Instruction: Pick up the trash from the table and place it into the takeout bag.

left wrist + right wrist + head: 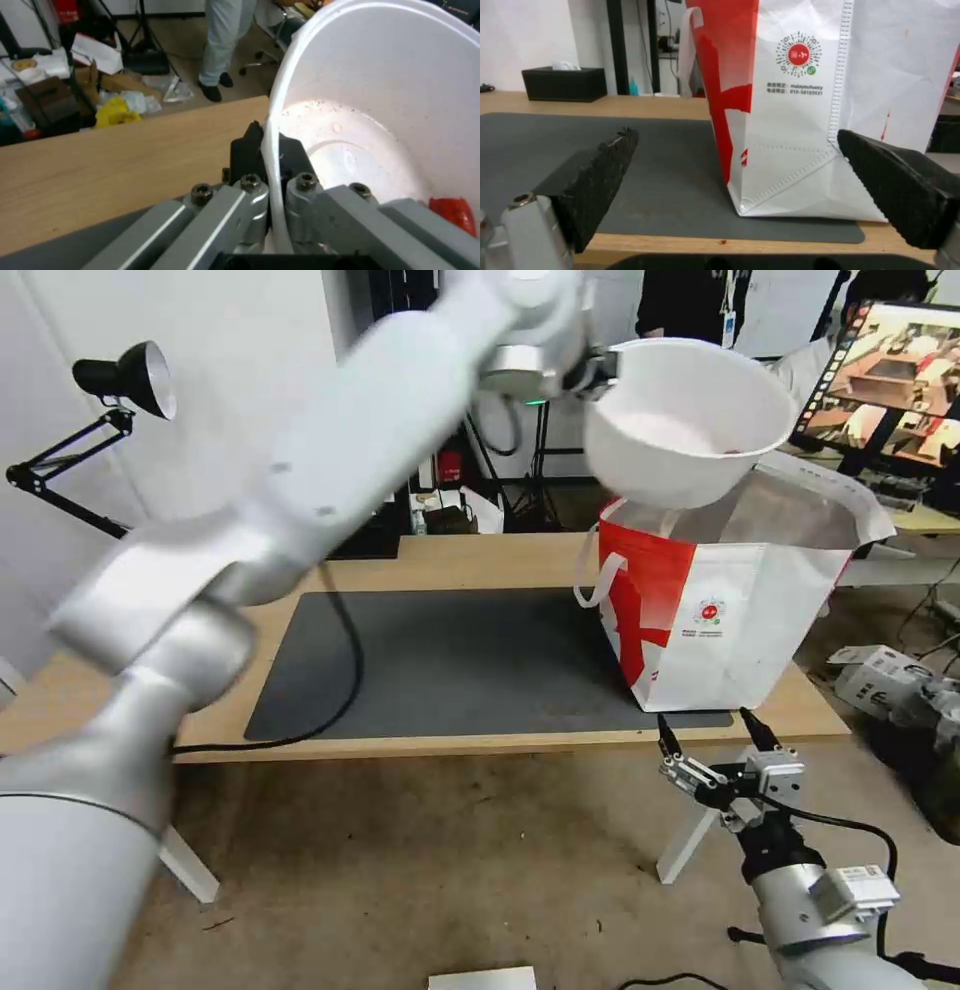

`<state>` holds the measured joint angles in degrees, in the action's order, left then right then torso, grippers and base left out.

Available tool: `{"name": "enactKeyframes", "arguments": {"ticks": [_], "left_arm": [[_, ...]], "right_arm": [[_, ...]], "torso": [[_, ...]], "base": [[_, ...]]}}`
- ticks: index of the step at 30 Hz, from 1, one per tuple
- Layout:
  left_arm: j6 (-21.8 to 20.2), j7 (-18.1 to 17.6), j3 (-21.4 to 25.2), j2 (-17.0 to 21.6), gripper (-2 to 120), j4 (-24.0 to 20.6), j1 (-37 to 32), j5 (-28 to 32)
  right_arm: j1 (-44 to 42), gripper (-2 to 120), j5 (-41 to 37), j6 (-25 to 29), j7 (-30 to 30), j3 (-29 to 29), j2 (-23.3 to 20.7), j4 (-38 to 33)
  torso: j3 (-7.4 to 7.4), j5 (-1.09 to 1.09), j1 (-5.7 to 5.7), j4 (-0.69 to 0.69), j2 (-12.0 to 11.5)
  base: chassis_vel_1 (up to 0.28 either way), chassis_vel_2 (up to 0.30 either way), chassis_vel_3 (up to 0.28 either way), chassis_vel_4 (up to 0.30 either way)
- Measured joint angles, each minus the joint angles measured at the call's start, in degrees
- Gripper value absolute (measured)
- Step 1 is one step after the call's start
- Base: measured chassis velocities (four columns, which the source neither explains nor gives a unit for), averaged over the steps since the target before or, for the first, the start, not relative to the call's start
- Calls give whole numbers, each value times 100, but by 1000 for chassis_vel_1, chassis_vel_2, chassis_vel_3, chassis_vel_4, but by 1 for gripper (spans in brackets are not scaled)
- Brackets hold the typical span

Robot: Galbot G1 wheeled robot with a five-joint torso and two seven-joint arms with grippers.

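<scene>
My left gripper [598, 373] is shut on the rim of a white round bowl [685, 420], held tilted in the air above the open mouth of the red-and-white takeout bag [725, 610]. In the left wrist view the black fingers [245, 150] pinch the bowl's rim, and a red scrap [452, 213] lies inside the bowl [380, 112]. The bag stands on the right end of the dark mat [450, 665] on the light-wood table [480, 560]. My right gripper [712, 732] hangs open higher than the table's surface, in front of the bag [800, 112].
A black tissue box [564, 83] stands at the table's far side. A black cable [345, 670] crosses the mat's left part. A desk lamp [120, 385] stands at the left, a monitor [890, 380] at the back right, and boxes [890, 680] lie on the floor to the right.
</scene>
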<state>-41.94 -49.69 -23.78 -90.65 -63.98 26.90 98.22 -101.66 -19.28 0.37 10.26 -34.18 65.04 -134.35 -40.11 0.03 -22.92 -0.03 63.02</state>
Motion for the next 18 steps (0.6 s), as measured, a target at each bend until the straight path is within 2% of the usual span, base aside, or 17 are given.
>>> {"name": "enactKeyframes", "arguments": {"ticks": [4,6,7,9,11,13,18], "left_arm": [[212,458,-158,-147,0,142,-104,-733],[539,864,-305,-145,0,155,-307,-1333],[539,864,-305,-145,0,155,-307,-1333],[855,1213,-398,-132,0,169,-510,-1784],[935,1280,-427,-128,0,164,-576,-1866],[1188,1515,-521,-112,0,88,-823,-2102],[1226,1626,-610,-92,0,-24,-978,-2188]], "right_arm": [[-7,100,0,0,0,-16,3,-11],[-6,100,-2,0,0,-20,6,-12],[-6,100,-2,0,0,-20,6,-12],[-5,100,-4,0,0,-20,6,-13],[-4,100,-4,0,0,-20,6,-14],[-5,100,-13,0,0,-30,-3,-14],[12,100,-24,0,0,-49,-12,29]], "torso": [[1,-2,1,3,1],[0,-3,0,5,1],[0,-3,0,5,1],[0,-3,0,6,0],[-1,-3,0,5,0],[0,-3,0,3,1],[0,-3,0,4,1]], "base": [[0,0,0,0],[0,0,0,0],[0,0,0,0],[0,0,0,0],[0,0,0,0],[0,0,0,0],[0,0,0,0]]}}
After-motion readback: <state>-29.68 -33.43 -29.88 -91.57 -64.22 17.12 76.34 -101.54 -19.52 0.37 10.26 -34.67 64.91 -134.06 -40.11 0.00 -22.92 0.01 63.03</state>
